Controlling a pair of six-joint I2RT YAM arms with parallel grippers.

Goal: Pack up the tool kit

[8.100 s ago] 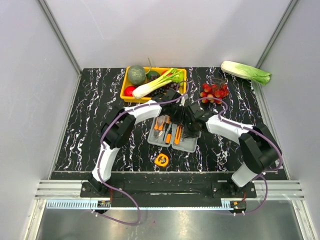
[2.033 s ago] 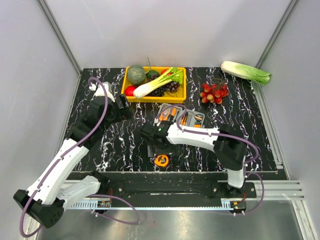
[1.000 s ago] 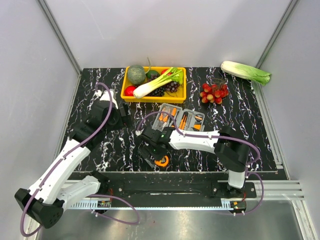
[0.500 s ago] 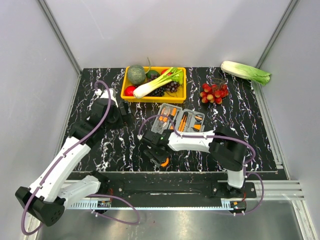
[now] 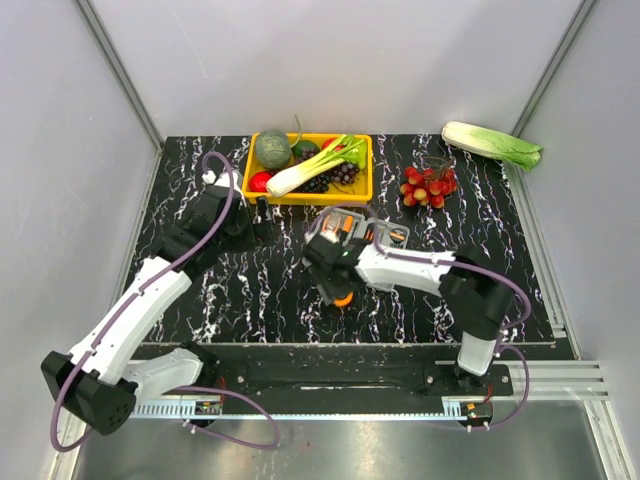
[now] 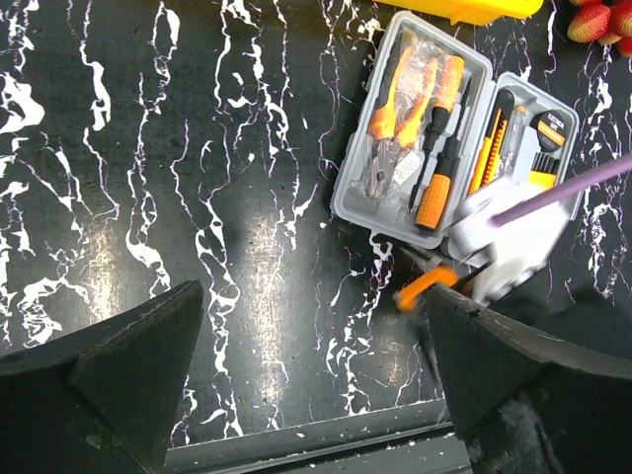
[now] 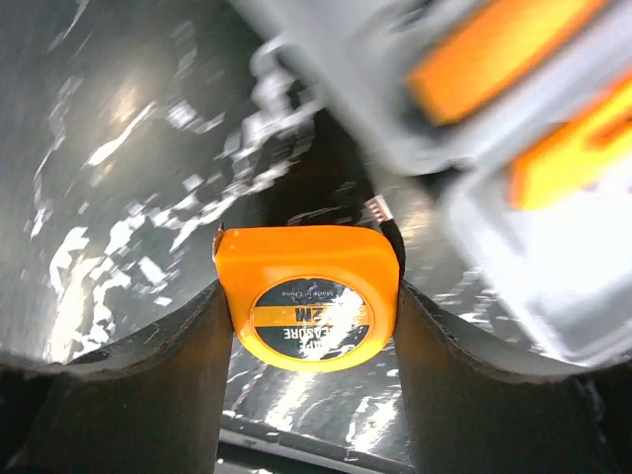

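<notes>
The tool kit (image 5: 392, 236) lies open at mid-table, a grey case with orange-and-black tools in it. It also shows in the left wrist view as the tool kit (image 6: 449, 118) and, blurred, at the top right of the right wrist view as the case (image 7: 513, 138). My right gripper (image 5: 341, 293) is shut on the orange tape measure (image 7: 308, 296), which hangs just in front of the middle of the case's near edge. That tape measure (image 6: 427, 285) shows as an orange sliver beside the white arm. My left gripper (image 6: 314, 301) stands open over bare table left of the case, holding nothing.
A yellow tray (image 5: 368, 172) of vegetables sits behind the case. Red fruits (image 5: 430, 183) lie to its right and a cabbage (image 5: 492, 145) at the back right corner. The table's front rail (image 6: 326, 444) runs below my left fingers.
My right gripper has closed on the tape measure and carried it right and back, toward the case. The left arm has edged right, toward the tray and case.
</notes>
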